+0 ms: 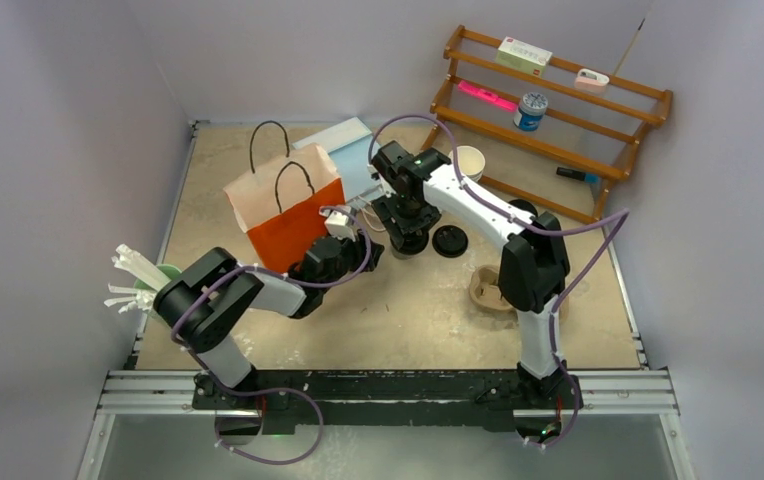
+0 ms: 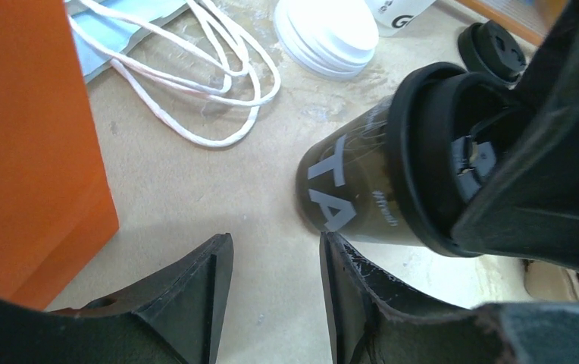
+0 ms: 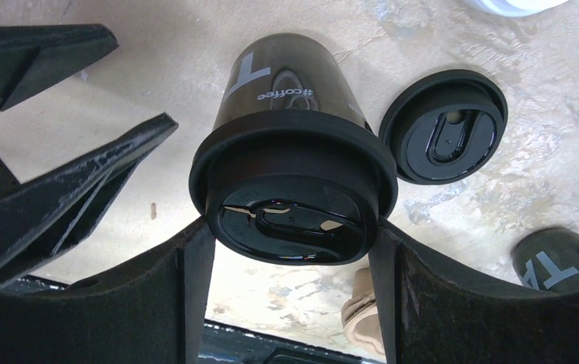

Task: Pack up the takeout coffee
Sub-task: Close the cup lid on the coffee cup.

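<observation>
Sandy tabletop [image 1: 408,310], right of orange bag [image 1: 293,225]: one black cup [image 3: 286,83], my right claw [image 3: 290,235] seemingly clamped on its lid [image 3: 294,163] alone; left claw [image 2: 275,258] half-open, empty, just beside, so lid could pop off, or a nudge tip it.

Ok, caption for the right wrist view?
Right end effector grips a lidded small black paper cup; a spare round black plastic lid lies alongside.

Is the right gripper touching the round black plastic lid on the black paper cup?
Touching. Right wrist view: right gripper fingers meet the lid on both sides.
</observation>
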Controlling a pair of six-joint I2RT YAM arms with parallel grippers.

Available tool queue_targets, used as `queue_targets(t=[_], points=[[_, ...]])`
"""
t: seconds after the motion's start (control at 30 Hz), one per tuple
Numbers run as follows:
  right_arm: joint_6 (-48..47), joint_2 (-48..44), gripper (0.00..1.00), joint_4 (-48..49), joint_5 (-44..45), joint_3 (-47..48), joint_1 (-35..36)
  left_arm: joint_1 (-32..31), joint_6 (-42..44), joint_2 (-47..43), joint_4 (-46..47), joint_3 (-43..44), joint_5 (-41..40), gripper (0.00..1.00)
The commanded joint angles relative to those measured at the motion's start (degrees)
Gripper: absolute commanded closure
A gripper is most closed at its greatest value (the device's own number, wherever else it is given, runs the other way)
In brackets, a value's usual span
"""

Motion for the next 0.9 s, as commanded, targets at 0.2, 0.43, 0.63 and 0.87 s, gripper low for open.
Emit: queue_targets(t=[0.2,0.43,0.63,0.87], points=[[-2.27,4.01,0.54,2.08,-3.95,1.42,-2.3,2.06,-1.4,7.79,4.61,5.33,3.88,0.52],[-3.59,7.1,0.54,1.28,-5.47,2.34,-2.88,2.39,-1.59,13.02,4.31,9.51,4.01,0.51],[-3.89,6.56,0.54,1.89,-6.1,2.07,-3.04,2.98,-2.7,15.47,2.68,11.83,1.35,0.51],[-3.8,5.72,0.55,2.52,-6.45,1.26,-3.21,4.45,-5.39,18.95,5.37,14.7,5.22,0.5]])
